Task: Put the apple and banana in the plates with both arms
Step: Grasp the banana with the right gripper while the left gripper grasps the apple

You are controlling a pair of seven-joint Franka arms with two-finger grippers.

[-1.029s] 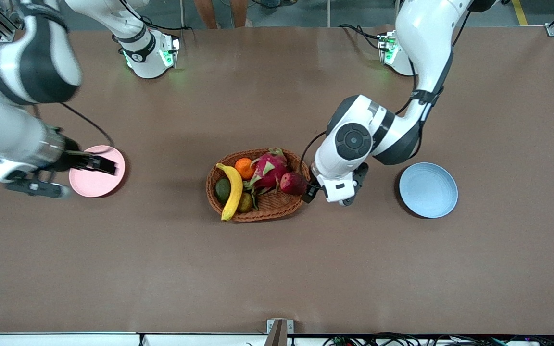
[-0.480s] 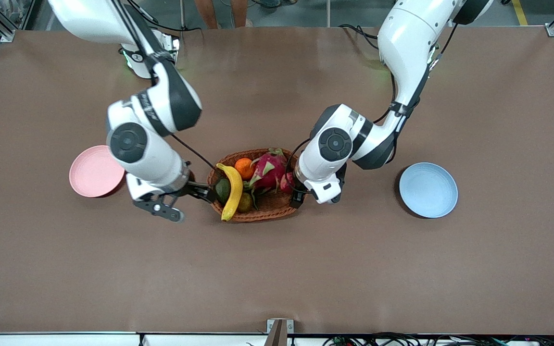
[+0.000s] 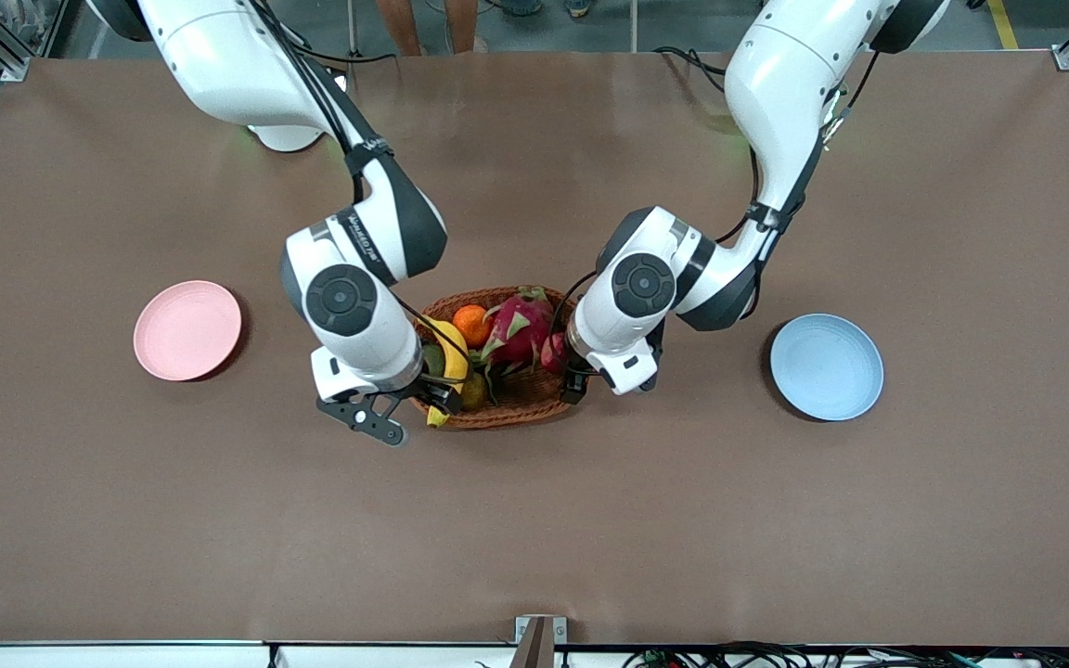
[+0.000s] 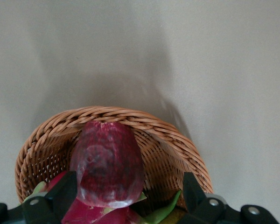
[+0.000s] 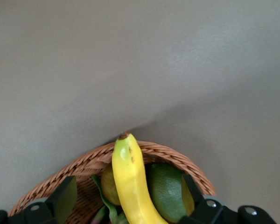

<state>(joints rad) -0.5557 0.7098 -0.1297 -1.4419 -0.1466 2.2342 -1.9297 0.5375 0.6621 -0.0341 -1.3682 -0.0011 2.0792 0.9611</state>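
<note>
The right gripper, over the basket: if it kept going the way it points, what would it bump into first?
Most likely the banana. The right gripper is open, its fingers on either side of the banana in the basket. A green fruit lies close beside, so depth is a bit uncertain.

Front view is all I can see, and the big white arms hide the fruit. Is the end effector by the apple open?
Observer: Yes. In the left wrist view the left end effector is open, with the apple between its fingers.
Operator: Is the apple in the middle?
Observer: No. It sits close to one finger, with a clear gap to the other.
Operator: What about the banana?
Observer: The right wrist view shows the right end effector open too, one finger on each side of the banana.
Operator: Where does the banana end?
Observer: Its dark tip pokes just over the basket rim.
</note>
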